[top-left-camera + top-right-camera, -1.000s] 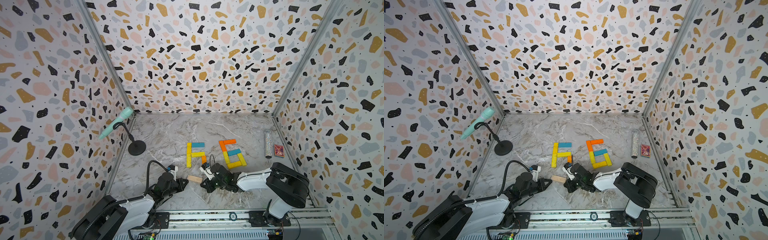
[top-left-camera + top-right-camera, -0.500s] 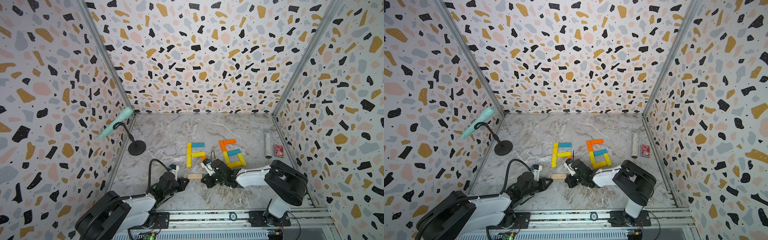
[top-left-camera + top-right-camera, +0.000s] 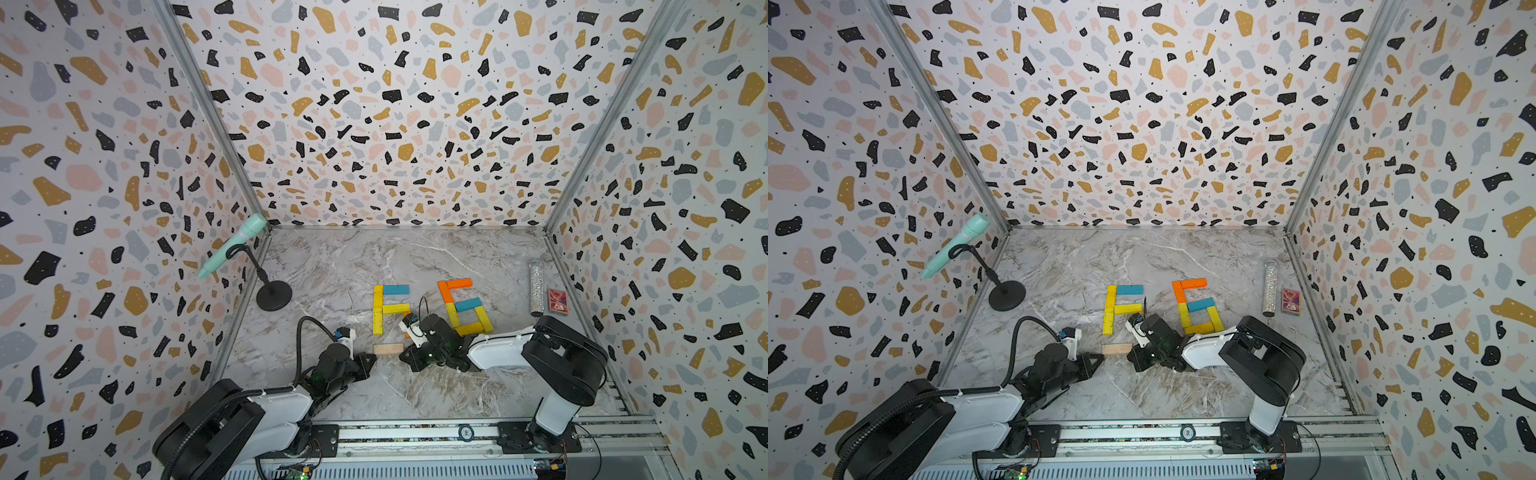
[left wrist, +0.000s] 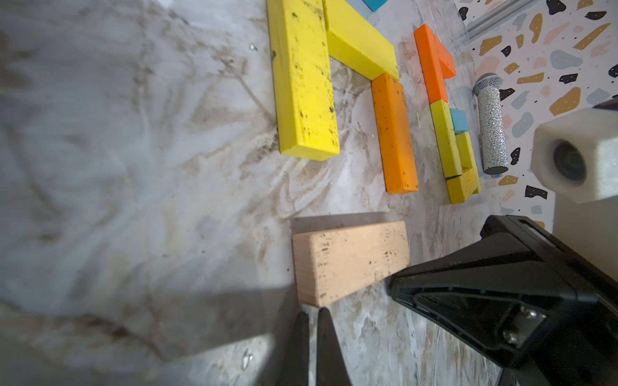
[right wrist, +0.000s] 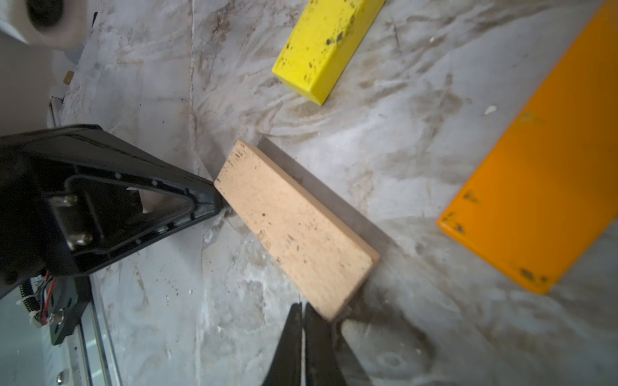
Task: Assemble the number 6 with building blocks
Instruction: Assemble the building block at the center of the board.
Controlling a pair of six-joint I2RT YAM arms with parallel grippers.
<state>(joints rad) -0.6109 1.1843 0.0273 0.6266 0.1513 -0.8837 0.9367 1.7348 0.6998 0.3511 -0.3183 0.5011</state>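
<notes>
The building blocks lie flat on the marble floor. In both top views a finished-looking 6 point(image 3: 462, 308) of orange, yellow and blue blocks lies on the right. Left of it a yellow upright point(image 3: 377, 309), a blue bar point(image 3: 395, 289) and a yellow bar point(image 3: 395, 308) form a partial figure, with an orange block point(image 4: 394, 133) below the yellow bar. A pale bare wood block point(image 3: 388, 349) point(image 3: 1116, 349) lies nearer the front. My left gripper point(image 3: 371, 359) point(image 4: 312, 314) is shut, tips at the block's left end. My right gripper point(image 3: 405, 355) point(image 5: 302, 309) is shut, tips at its right end.
A glittery tube point(image 3: 537, 286) and a small red box point(image 3: 557, 300) lie by the right wall. A mint microphone point(image 3: 232, 245) on a black stand point(image 3: 272, 295) is at the left wall. The rail point(image 3: 415, 432) runs along the front.
Both shut grippers have moved a little toward the back, and the pale wood block between them has shifted slightly that way, closer to the partial figure.
</notes>
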